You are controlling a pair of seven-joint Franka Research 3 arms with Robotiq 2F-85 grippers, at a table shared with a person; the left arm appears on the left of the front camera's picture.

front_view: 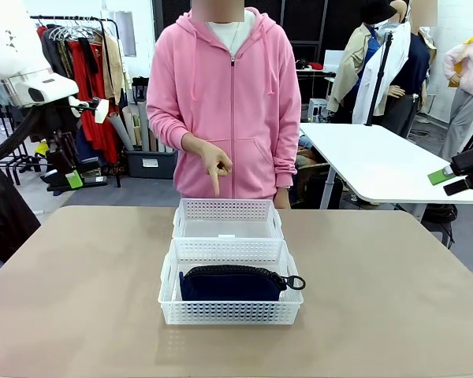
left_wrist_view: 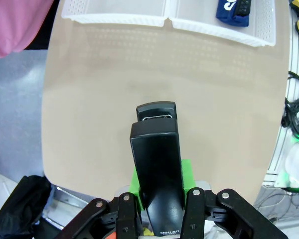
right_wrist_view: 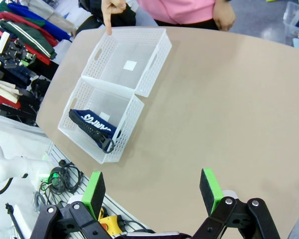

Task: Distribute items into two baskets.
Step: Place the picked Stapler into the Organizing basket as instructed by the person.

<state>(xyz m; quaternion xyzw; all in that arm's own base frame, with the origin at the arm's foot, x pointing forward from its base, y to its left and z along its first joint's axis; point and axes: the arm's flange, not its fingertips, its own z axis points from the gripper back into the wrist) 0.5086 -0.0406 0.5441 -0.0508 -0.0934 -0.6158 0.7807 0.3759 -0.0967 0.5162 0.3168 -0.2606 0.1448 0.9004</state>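
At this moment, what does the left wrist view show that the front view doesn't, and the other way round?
Left wrist alone: the left gripper shut on the black stapler above bare tabletop. Front alone: the person's hand pointing down at the far basket, and the pouch's ring pull. Both: the two white baskets, the navy pouch lying in the near basket, and the pink sleeve.

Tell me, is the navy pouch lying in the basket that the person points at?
No, the navy pouch lies in the near basket, while the person's hand points down at the far basket.

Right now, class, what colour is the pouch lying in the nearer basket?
Dark navy, seen best in the front view: pouch inside the basket.
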